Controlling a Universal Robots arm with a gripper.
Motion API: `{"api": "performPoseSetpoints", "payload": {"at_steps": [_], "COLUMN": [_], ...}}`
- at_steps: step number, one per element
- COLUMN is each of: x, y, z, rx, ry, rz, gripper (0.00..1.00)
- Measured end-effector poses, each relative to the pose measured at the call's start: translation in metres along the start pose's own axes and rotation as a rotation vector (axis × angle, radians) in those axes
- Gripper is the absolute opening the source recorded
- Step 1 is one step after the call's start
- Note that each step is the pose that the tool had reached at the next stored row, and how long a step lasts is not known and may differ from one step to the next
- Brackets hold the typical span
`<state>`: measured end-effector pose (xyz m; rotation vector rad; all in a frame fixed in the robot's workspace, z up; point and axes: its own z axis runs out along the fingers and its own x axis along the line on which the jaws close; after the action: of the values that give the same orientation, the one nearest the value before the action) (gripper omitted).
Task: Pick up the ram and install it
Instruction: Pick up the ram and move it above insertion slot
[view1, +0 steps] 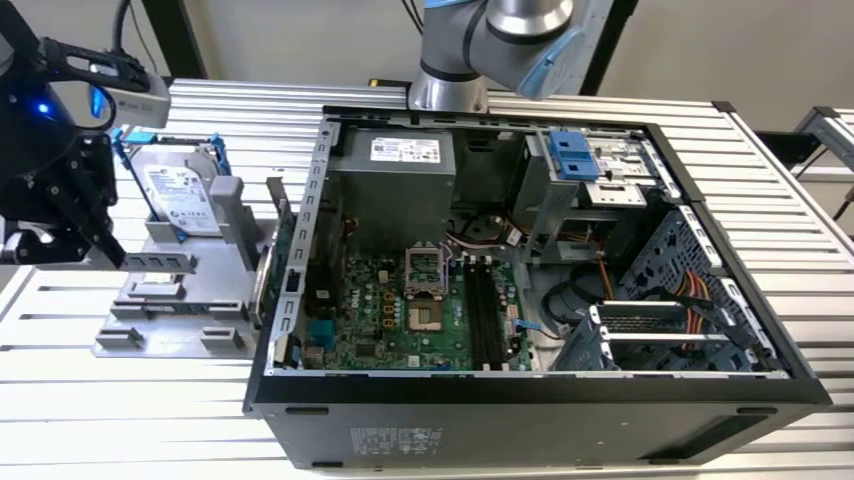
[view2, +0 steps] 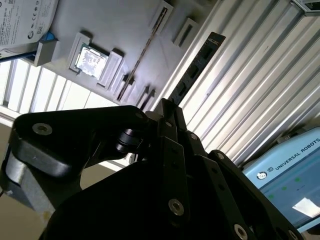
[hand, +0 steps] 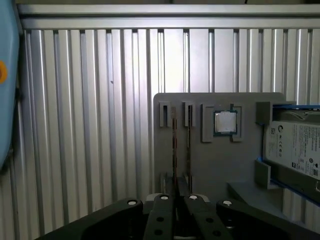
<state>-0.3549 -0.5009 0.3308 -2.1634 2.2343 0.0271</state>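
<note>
Pincer: black metal fingers (hand: 176, 196) drawn almost together, pinching the ram near its middle. The linkage plates are studded with bright round screws.
Ram: a slim, flat stick (view2: 195, 70) with dark chips along its face, jutting straight out from the fingertips in the second wrist view. In the first wrist view it is edge-on, a thin brownish line (hand: 174, 145).
Position: the ram is in the pincer's grip near the tray's narrow slots, to the exterior view's left of the computer case and apart from it.
Tray: a matte grey block (hand: 220, 170) with raised pockets. A small square silver chip (hand: 225, 122) sits in one pocket, and a boxy silver hard drive (hand: 295, 145) with a blue frame rests beside it.
Table: ribbed aluminium slats (hand: 90, 125), gleaming.
Case: a black steel box (view1: 534, 410) with its side open, showing the green motherboard (view1: 387, 310). The long black memory slots (view1: 483, 315) run side by side.
</note>
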Motion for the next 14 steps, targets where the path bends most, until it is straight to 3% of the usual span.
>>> {"api": "performPoseSetpoints", "payload": {"at_steps": [14], "x": [-0.0003], "y": [-0.0002], "z": [-0.0118], "rx": [0.0000], "ry": [0.0000], "rz": [0.000], "gripper": [0.00]}}
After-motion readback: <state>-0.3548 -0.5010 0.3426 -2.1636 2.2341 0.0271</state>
